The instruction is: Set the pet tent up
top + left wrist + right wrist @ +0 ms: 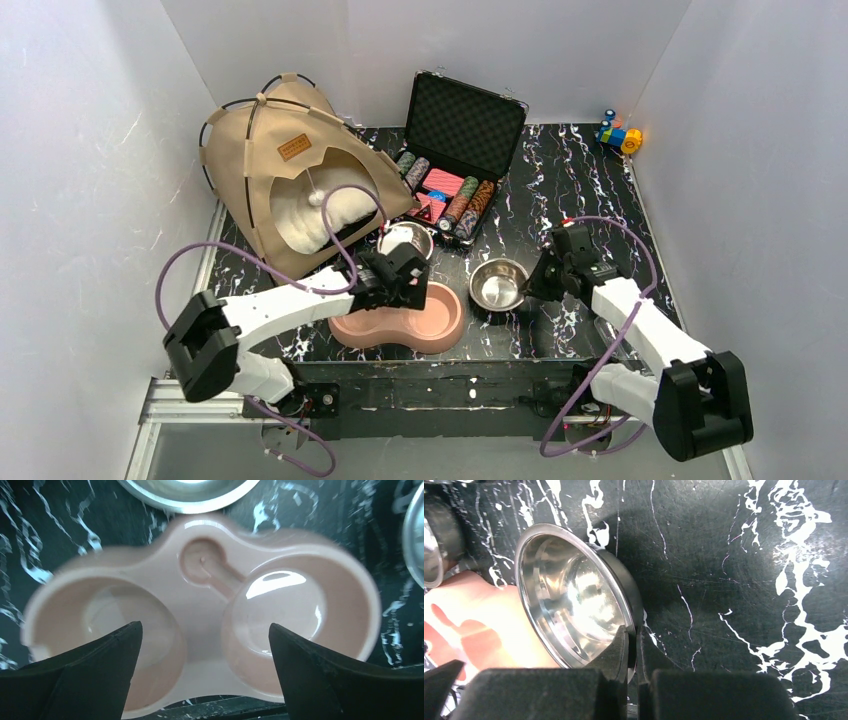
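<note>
The pet tent (270,165) stands at the back left, tan canvas on thin black poles, with a brown label and a white cushion (320,215) in its arched entrance. Neither gripper touches it. My left gripper (408,277) hangs open just above a pink double-bowl tray (200,600), its fingers (100,665) spread wide with nothing between them. My right gripper (634,635) is shut on the rim of a steel bowl (569,595), which sits right of the pink tray (400,320). One finger is inside the bowl (497,284), the other outside.
A second steel bowl (405,240) sits between the tent and the pink tray. An open black case of poker chips (460,150) stands at the back centre. A small coloured toy (620,135) lies in the far right corner. White walls enclose the black marbled table (590,190).
</note>
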Robot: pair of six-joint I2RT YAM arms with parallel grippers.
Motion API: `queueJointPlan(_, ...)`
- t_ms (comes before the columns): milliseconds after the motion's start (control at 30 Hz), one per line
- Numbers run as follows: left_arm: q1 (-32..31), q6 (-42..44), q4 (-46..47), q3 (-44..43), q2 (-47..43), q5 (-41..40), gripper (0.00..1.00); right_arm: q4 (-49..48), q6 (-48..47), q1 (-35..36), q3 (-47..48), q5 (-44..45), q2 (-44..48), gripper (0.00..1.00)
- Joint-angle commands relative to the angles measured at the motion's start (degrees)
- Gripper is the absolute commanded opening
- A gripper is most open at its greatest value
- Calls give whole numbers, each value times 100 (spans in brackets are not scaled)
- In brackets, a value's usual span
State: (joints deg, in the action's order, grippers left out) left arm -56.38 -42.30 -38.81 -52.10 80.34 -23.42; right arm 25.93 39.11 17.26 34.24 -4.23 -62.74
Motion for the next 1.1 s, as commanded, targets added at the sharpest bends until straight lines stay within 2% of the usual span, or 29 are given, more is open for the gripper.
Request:
queueJointPlan(0, 410, 1504, 289, -437, -848, 138, 98, 157, -329, -1, 339, -5, 640, 1)
queueJointPlan(167, 1545, 2739, 489, -836, -1243, 1325, 98, -89, -619, 339, 539, -533, 1355, 1)
queueJointPlan(333, 2441, 3400, 613, -1118, -1093, 2053, 98, -305, -373, 1270, 798, -526, 1157, 1)
queueJointPlan(467, 2618, 3473, 1251, -576, -1206, 2172, 98, -471, -186, 2263, 994, -163, 563, 1)
queueJointPlan(533, 2701, 3430, 1459, -327, -1289, 2209, 98, -555, -65, 2522, 1037, -114, 293, 1)
queueJointPlan(733, 2720, 3422, 1632, -144, -1552, 1950, 98, -1037, 105, 2956, 1034, -150, -275, 1)
queueJointPlan(933, 2720, 3437, 1462, -256, -1289, 1653, 98, -1195, 101, 3172, 1340, -22, -906, 1)
queueJointPlan(967, 2720, 3439, 1457, -266, -1257, 1664, 98, -1183, 100, 3198, 1398, 21, -981, 3)
queueJointPlan(1000, 2720, 3440, 1455, -267, -1254, 1665, 98, -1147, 90, 3215, 1456, 73, -1042, 9)
queueJointPlan(1067, 2720, 3446, 1455, -247, -1300, 1654, 98, -1055, 57, 3251, 1520, 212, -1085, 28)
